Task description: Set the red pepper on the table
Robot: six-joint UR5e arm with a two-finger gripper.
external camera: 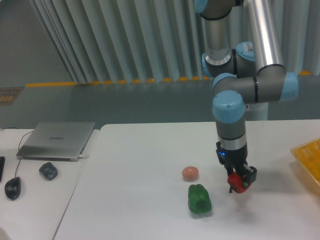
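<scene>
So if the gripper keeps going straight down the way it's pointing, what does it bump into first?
Probably the table. The gripper points down, shut on the red pepper, with only bare tabletop seemingly beneath it.

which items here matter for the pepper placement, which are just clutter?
Job:
red pepper, held in the hand
table

Clutter:
green pepper
pinkish ball
yellow tray at right edge
laptop and two mice on side desk
</scene>
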